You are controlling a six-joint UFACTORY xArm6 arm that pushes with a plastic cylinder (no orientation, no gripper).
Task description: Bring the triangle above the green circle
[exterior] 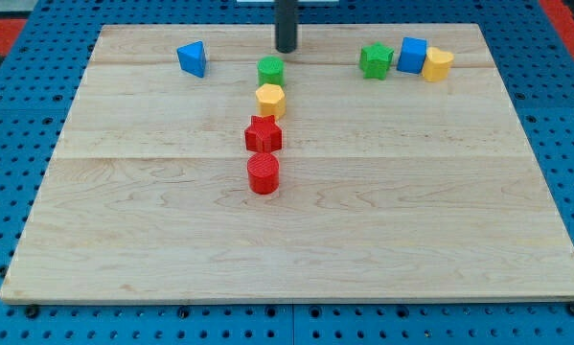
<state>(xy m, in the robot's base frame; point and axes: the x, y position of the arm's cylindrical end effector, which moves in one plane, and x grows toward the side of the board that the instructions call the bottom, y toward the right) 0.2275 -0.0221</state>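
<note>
A blue triangle [193,58] lies near the top left of the wooden board [363,230]. A green circle [271,69] sits near the top middle, to the right of the triangle. My tip [286,48] is just above and slightly right of the green circle, well to the right of the triangle, touching neither.
A yellow hexagon [270,99], a red star [264,134] and a red circle [264,174] form a column below the green circle. At the top right sit a green star [376,60], a blue cube [412,55] and a yellow heart-like block [438,64].
</note>
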